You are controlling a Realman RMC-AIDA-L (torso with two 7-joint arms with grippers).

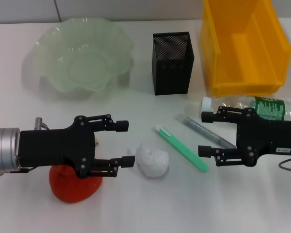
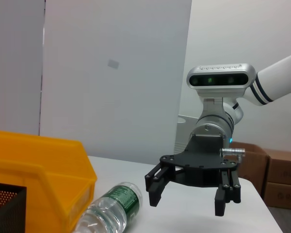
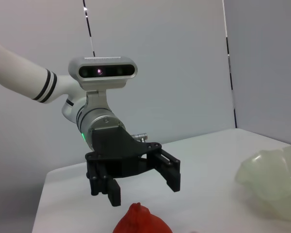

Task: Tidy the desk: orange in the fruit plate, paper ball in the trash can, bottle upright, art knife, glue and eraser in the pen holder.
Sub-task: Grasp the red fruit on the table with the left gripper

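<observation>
- Plainly, the head view alone showed one paper ball (image 1: 153, 158) on the white bench (image 1: 136, 208), between the two grippers, with one green art knife (image 1: 181, 147) just beside it and one grey glue stick (image 1: 205, 131) lying near that.
- One orange (image 1: 73, 183) lay partly under the left gripper (image 1: 127, 143), whose fingers stood apart; the right wrist view showed that gripper (image 3: 141, 185) hovering just above the orange (image 3: 142, 221).
- One bottle (image 1: 252, 108) lay on its side, partly under the right gripper (image 1: 204, 134), fingers apart; the left wrist view showed it (image 2: 108, 211) beside the bin.
- Farther back stood one fruit plate (image 1: 82, 53), one black mesh pen holder (image 1: 172, 63) and one yellow bin (image 1: 245, 46).
</observation>
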